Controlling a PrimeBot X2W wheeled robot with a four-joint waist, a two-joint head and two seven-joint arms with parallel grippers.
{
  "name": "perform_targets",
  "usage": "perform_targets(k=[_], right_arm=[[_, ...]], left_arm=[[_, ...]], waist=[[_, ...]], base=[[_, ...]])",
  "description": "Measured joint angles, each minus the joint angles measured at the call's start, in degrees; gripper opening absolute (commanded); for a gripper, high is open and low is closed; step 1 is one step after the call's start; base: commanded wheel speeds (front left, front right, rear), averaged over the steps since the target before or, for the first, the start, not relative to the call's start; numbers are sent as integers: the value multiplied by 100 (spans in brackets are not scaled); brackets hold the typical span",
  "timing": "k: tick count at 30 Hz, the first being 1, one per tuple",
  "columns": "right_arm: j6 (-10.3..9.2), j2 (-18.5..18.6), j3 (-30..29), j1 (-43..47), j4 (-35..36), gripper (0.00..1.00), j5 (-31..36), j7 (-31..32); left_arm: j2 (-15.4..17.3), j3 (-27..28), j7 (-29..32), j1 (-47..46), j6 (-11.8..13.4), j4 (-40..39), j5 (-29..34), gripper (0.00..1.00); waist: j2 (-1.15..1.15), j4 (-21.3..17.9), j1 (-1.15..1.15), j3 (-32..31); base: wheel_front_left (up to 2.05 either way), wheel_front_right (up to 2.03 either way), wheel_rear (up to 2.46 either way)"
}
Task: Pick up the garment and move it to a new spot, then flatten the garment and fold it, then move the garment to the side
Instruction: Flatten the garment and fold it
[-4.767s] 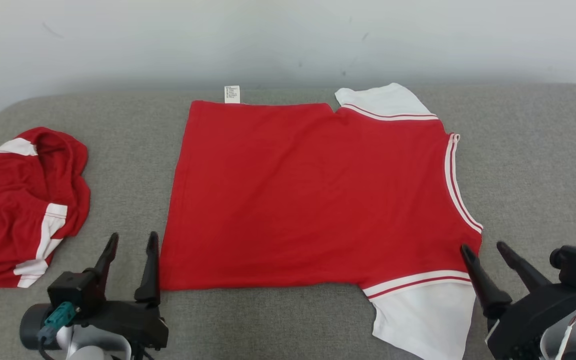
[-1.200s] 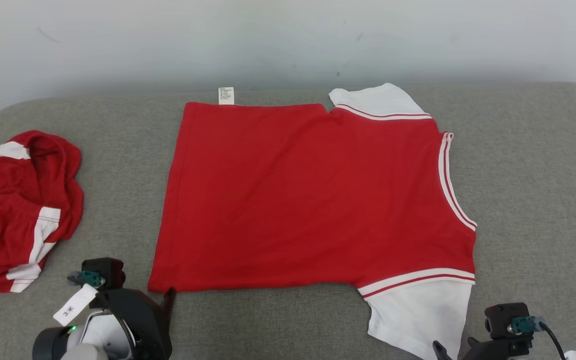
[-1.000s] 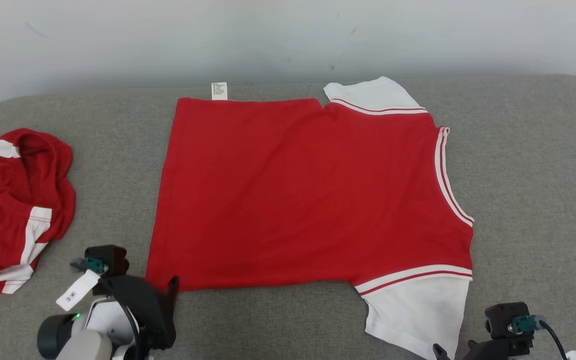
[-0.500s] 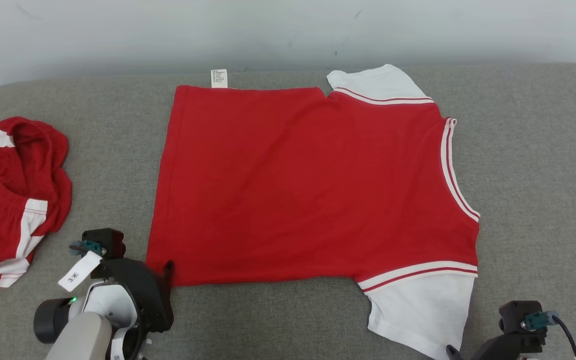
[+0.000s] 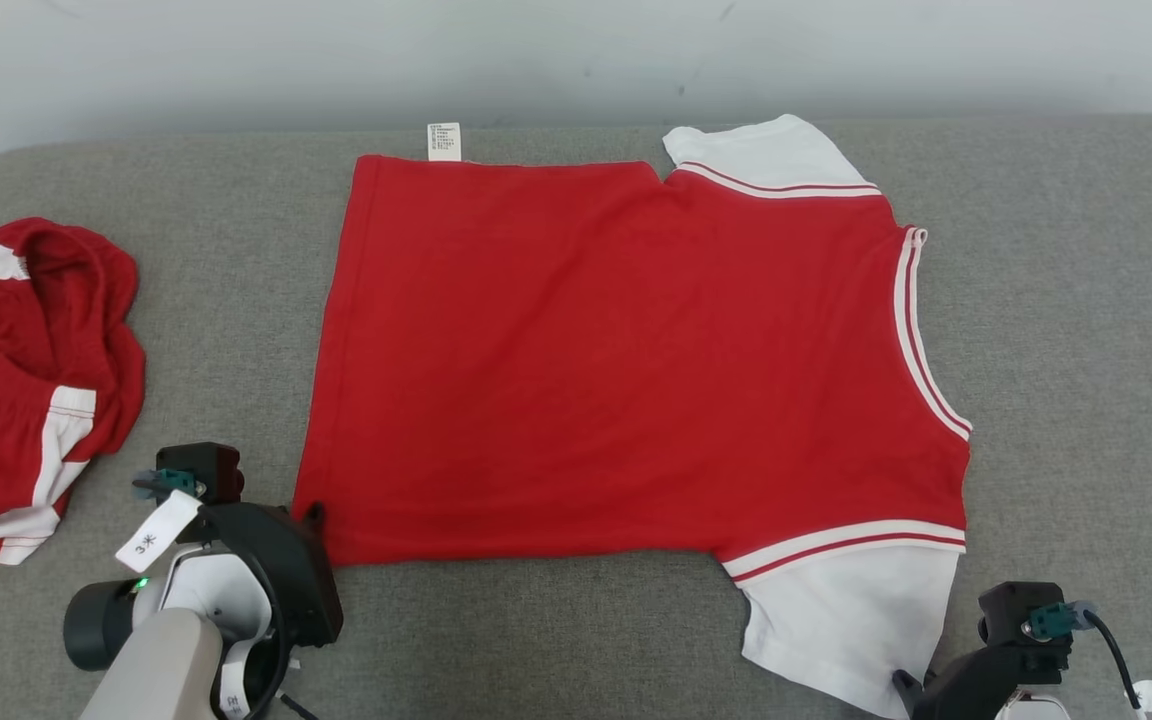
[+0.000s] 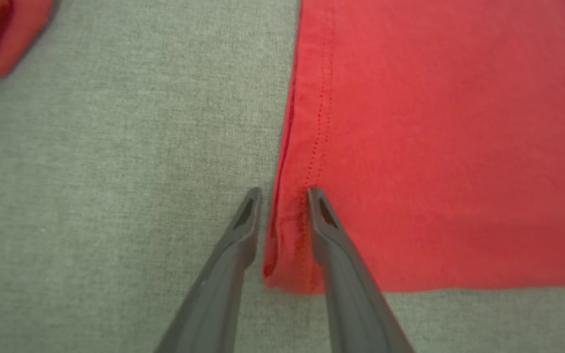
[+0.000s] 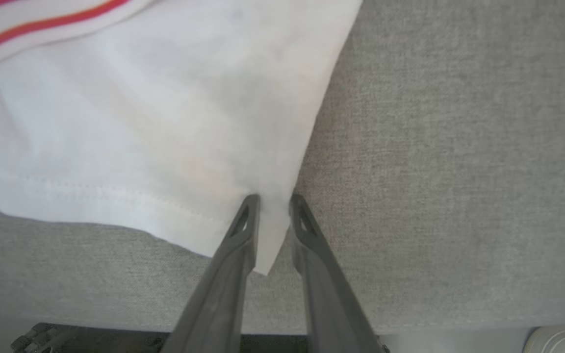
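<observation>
Red garment (image 5: 626, 350) lying flat mid-table (image 5: 1086, 300), left hand (image 6: 282, 192) straddling its near-left hem corner, fingers narrowly spread, right hand (image 7: 274, 197) bracketing the white sleeve (image 7: 140, 122) corner, fingers slightly parted, 1 crumpled shirt (image 5: 16, 380) sitting far left.

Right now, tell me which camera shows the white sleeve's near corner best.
Right wrist view: the white sleeve has its corner between the fingers of the right gripper, stitching clear. Head view shows most of the sleeve, its corner small at the bottom edge. Left wrist view looks at the red hem.
</observation>
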State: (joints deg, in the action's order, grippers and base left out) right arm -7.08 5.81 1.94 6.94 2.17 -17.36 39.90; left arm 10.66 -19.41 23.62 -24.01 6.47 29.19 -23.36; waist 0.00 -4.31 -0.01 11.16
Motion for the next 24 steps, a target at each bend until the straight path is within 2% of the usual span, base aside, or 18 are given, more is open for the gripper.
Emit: perform_targets(k=[1,3,4,5,6,7,8,9,10,11,12,13,14,16,24], right_arm=[[0,-1,0,-12,-15,33,27,2],[0,-2,-12,-19,-34,25,38,2],[0,-2,-16,-23,-44,11,38,2],[0,-3,-22,-27,-52,11,38,2],[0,-8,-26,-29,-59,18,40,2],[0,-11,-26,-29,-67,25,43,2],[0,-13,-26,-29,-71,31,43,2],[0,-14,-29,-29,-77,43,43,2],[0,-16,-29,-29,-90,47,43,4],[0,-22,-25,-29,-115,80,42,34],[0,-30,-21,-27,-134,93,42,53],[0,-37,-15,-25,-145,100,42,54],[0,-46,-11,-20,-153,100,41,73],[0,-53,-7,-15,-170,100,34,96],[0,-56,-53,33,-189,100,33,144]], left_arm=[[-7,-2,-4,-5,-5,16,0,49],[-19,-4,-21,-21,-48,80,-1,34],[-25,-8,-33,-28,-51,104,-1,25],[-33,-11,-47,-36,-54,125,-2,16],[-42,-12,-47,-51,-98,151,-4,11],[-55,-16,-47,-76,-98,176,-4,13],[-64,-18,-47,-88,-97,194,-4,20],[-66,-16,-51,-88,-97,210,-4,31],[-69,-16,-55,-91,-98,231,-4,40],[-76,-15,-55,-95,-99,259,-9,59],[-85,-16,-55,-94,-99,276,-20,76],[-97,-19,-55,-94,-100,282,-22,84],[-112,-21,-55,-94,-103,290,-26,92],[-125,-33,-47,-92,-154,301,-33,100],[-20,-21,-26,120,-202,180,-89,100]], waist=[[0,6,0,1],[0,17,0,2],[0,20,0,1],[0,24,0,-1],[0,26,0,-3],[0,28,0,-5],[0,29,0,-9],[0,29,0,-13],[0,29,0,-17],[0,28,0,-22],[0,28,0,-28],[0,27,0,-36],[0,27,0,-44],[0,27,0,-61],[0,51,0,-145]], base=[[0,0,0],[0,0,0],[0,0,0],[0,0,0],[0,0,0],[0,0,0],[0,0,0],[0,0,0],[0,0,0],[0,0,0],[0,0,0],[0,0,0],[0,0,0],[0,0,0],[0,0,0]])
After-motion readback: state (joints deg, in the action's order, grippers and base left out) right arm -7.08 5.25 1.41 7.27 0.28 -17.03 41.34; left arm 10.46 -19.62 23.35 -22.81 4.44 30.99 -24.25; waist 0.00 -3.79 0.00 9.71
